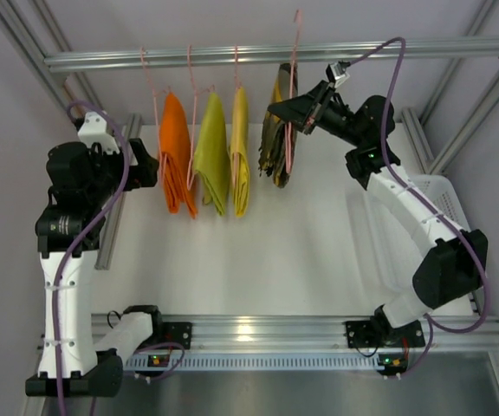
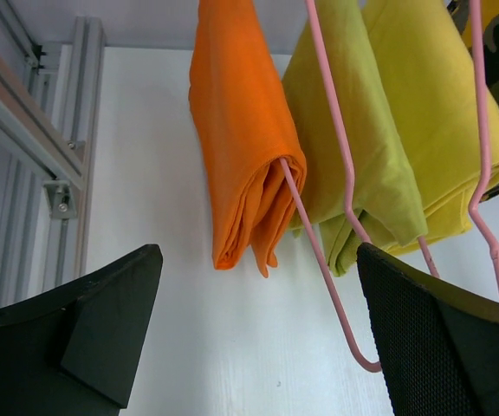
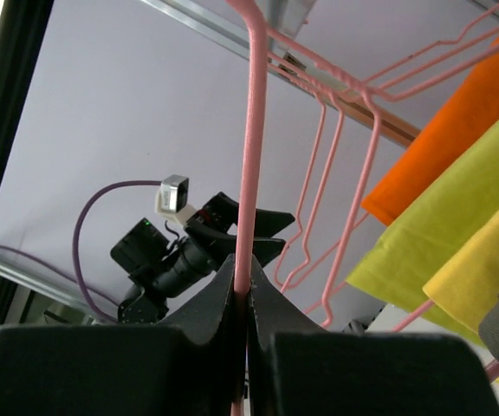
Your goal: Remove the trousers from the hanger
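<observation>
right hand [image 3: 243,276]: clamped shut on the upright wire of the pink hanger [image 3: 251,147] | trousers [image 1: 275,143]: draped on that hanger, rightmost of four garments (next to the yellow garment [image 1: 241,152]), hanging above the counter [image 1: 301,243] | left hand [image 2: 258,303]: fingers spread wide, holding nothing, near the orange garment [image 2: 245,130]

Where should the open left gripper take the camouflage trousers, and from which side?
The hanging lower end of the camouflage trousers, probably from the near side: they drape folded over the pink hanger, which the right gripper clamps, and the yellow garment crowds their left.
</observation>
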`<act>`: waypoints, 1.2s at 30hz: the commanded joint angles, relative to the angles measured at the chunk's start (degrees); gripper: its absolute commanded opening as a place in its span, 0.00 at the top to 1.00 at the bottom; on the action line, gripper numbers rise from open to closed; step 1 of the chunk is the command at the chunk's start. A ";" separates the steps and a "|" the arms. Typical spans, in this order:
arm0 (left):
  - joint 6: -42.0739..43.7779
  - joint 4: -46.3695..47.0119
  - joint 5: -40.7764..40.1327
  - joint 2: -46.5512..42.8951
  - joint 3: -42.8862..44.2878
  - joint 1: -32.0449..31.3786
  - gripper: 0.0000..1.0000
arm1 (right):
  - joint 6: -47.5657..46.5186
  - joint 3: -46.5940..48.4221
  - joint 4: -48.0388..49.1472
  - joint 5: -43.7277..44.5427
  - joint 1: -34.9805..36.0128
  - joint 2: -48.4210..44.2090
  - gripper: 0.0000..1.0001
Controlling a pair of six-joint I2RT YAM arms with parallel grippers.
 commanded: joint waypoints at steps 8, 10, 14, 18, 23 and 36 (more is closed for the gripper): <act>-6.04 11.41 22.08 3.61 4.34 0.30 0.01 | -4.78 -7.59 9.73 -2.14 -0.64 -16.57 1.00; -8.23 15.81 33.38 2.91 2.15 0.30 0.02 | -5.92 -11.62 8.23 -2.05 -0.64 -18.61 1.00; -14.99 28.12 45.21 2.72 -0.23 0.30 0.01 | -9.42 -16.38 4.72 -1.26 -0.55 -24.66 1.00; -28.78 47.22 52.00 5.62 -1.80 -0.75 0.03 | -12.16 -17.53 0.50 -1.44 -0.64 -27.66 1.00; -28.81 46.25 43.86 10.63 1.26 -14.36 0.07 | -15.93 -16.57 -5.56 -0.91 -0.64 -29.60 1.00; -37.76 61.35 30.65 28.64 6.10 -33.00 0.25 | -19.46 -15.33 -12.61 0.15 -0.64 -31.89 1.00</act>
